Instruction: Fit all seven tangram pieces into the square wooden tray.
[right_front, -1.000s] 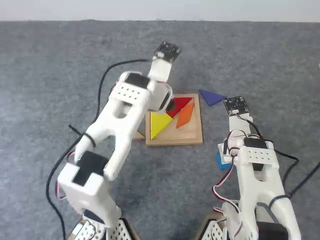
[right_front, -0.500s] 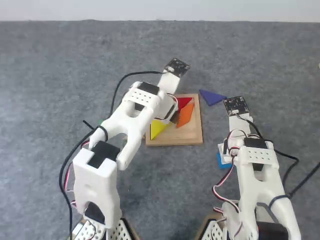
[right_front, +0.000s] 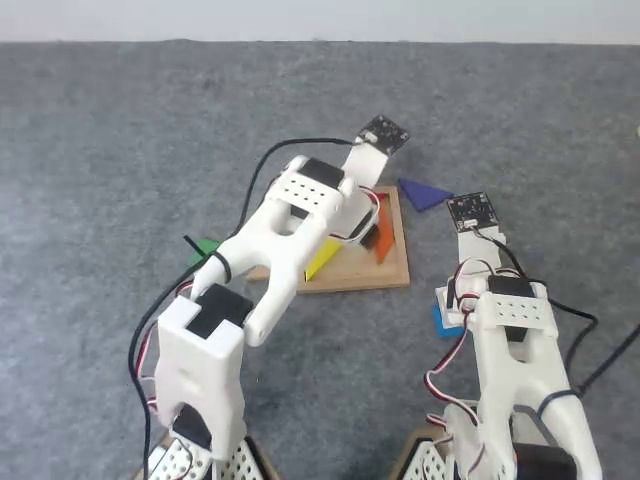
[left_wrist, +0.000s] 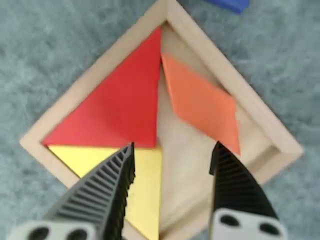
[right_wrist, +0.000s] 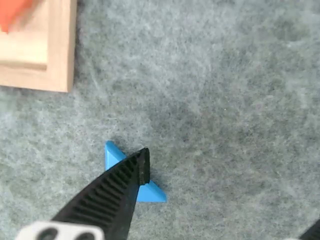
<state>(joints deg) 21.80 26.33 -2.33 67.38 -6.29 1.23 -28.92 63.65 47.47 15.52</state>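
Overhead, we find the left gripper (left_wrist: 173, 150) open above the tray (left_wrist: 235, 85), bare wood beneath it. A red triangle (left_wrist: 120, 110), yellow triangle (left_wrist: 147, 190) and orange parallelogram (left_wrist: 200, 105) lie inside, the parallelogram's long axis parallel to the nearest rim. Our right gripper (right_wrist: 227, 197) gapes over a light blue triangle (right_wrist: 152, 192) outside the tray.

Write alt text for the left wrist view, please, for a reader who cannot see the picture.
The left gripper, jaws open, hangs over the square wooden tray, which holds a red triangle, an orange parallelogram and a yellow triangle. A dark blue piece lies outside on the grey carpet.
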